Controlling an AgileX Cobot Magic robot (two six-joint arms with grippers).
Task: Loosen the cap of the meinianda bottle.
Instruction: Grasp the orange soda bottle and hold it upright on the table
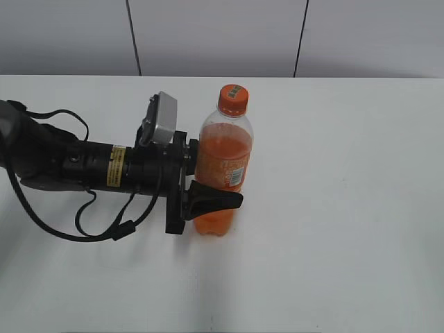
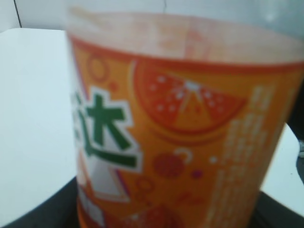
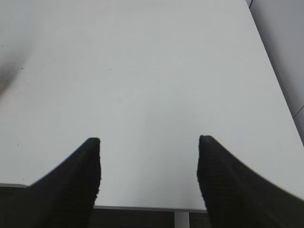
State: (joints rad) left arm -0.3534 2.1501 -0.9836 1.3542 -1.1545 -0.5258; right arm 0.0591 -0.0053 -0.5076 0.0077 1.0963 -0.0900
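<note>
The meinianda bottle (image 1: 225,156) stands upright on the white table (image 1: 347,208), full of orange drink, with its orange cap (image 1: 233,98) on top. My left gripper (image 1: 217,175) comes in from the left and is shut on the bottle's labelled body, one black finger (image 1: 218,200) across the front. In the left wrist view the bottle's label (image 2: 180,128) fills the frame, blurred, between dark fingers (image 2: 33,211) at the bottom corners. My right gripper (image 3: 148,142) is open over bare table (image 3: 142,71) and holds nothing; it does not show in the exterior view.
The left arm and its looping black cables (image 1: 83,222) lie over the table's left side. A grey panelled wall (image 1: 222,35) runs behind the table. The table's edge (image 3: 142,207) shows just under the right gripper's fingers.
</note>
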